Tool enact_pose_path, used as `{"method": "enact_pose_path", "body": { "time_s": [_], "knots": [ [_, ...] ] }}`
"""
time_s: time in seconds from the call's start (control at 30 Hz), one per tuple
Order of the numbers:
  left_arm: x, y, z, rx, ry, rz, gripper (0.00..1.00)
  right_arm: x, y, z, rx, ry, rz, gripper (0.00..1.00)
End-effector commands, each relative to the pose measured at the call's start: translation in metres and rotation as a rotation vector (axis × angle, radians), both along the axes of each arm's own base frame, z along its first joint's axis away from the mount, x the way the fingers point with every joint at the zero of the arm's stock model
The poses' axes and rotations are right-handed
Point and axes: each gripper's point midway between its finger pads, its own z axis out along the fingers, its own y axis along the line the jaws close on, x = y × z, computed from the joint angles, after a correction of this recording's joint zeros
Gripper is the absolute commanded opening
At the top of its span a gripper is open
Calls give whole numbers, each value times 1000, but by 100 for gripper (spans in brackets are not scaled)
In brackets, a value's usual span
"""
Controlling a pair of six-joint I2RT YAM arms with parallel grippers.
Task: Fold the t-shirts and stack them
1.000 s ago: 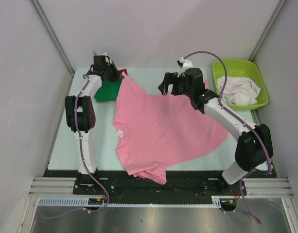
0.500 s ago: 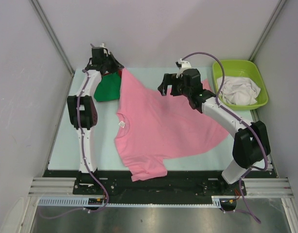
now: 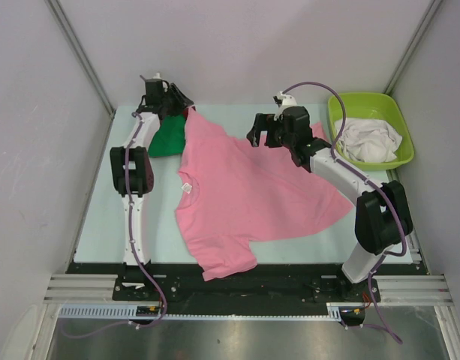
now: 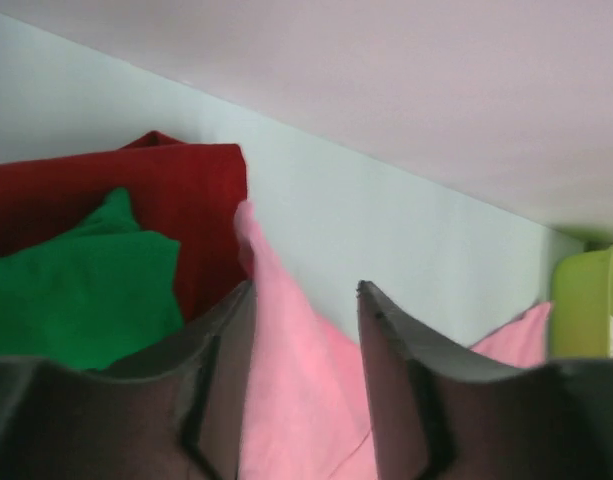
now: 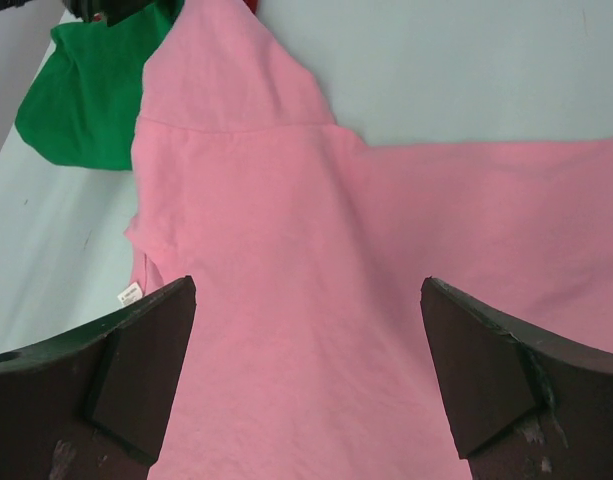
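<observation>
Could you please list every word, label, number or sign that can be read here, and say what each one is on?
No text can be read.
White label at the neck of the pink shirt: too small and blurred to read in either the top or the right wrist view.

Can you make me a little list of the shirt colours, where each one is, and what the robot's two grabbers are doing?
pink t-shirt: spread over the middle of the table
green t-shirt: far left, beside the pink one
red t-shirt: peeking out behind the green one
white shirts: bunched in the lime-green tub
left gripper: jaws parted, pink cloth between them
right gripper: jaws wide open over the pink t-shirt, holding nothing
</observation>
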Motion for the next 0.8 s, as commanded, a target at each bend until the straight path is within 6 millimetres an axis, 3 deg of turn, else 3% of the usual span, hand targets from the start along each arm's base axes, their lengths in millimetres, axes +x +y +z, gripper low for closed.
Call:
{"method": "enact_pose_path", "body": {
  "time_s": [0.0, 0.03, 0.07, 0.1, 0.13, 0.17, 0.2, 0.23, 0.27, 0.3, 0.33, 0.37, 0.43, 0.47, 0.5, 0.57, 0.6, 0.77],
  "knots": [
    [-3, 4, 40, -11, -103, 8, 79, 17, -8, 6, 23, -44, -64, 99],
    [-8, 2, 44, -11, -110, 3, 86, 21, -12, 5, 20, -46, -90, 100],
    [-19, 0, 25, -1, -65, -6, 90, 23, -15, 6, 16, -53, -102, 100],
    [-27, -3, 20, 10, -49, -4, 92, 27, -22, 4, 12, -53, -123, 100],
    [-35, -4, 54, 12, -116, 2, 92, 32, -32, 4, 2, -56, -169, 100],
    [-57, -6, 17, 9, -32, 11, 93, 39, -46, 1, -17, -58, -239, 100],
    [-69, -9, 20, 7, -32, 26, 93, 48, -66, -2, -34, -47, -304, 100],
    [-78, -11, 49, -7, -105, 33, 93, 56, -79, -15, -41, -13, -356, 100],
    [-103, -15, 21, -22, -30, 47, 93, 61, -90, -25, -51, 27, -381, 100],
    [-114, -14, 17, -19, -21, 69, 94, 68, -110, -30, -59, 67, -422, 100],
    [-125, -15, 43, -29, -82, 80, 93, 73, -117, -57, -74, 136, -441, 100],
    [-147, -22, 17, -34, -17, 83, 93, 71, -126, -71, -98, 199, -451, 100],
    [-167, -26, 18, -38, -19, 95, 93, 78, -136, -84, -104, 254, -463, 100],
    [-188, -30, 16, -38, -7, 93, 94, 73, -138, -108, -127, 327, -460, 100],
    [-198, -31, 17, -33, -14, 99, 94, 73, -138, -118, -136, 356, -454, 100],
    [-218, -29, 20, -14, -30, 111, 93, 74, -138, -126, -154, 389, -444, 100],
    [-225, -28, 18, -10, -25, 112, 94, 74, -139, -140, -170, 419, -445, 100],
    [-252, -28, 23, 4, -28, 83, 94, 89, -138, -159, -129, 452, -430, 100]
  ]
}}
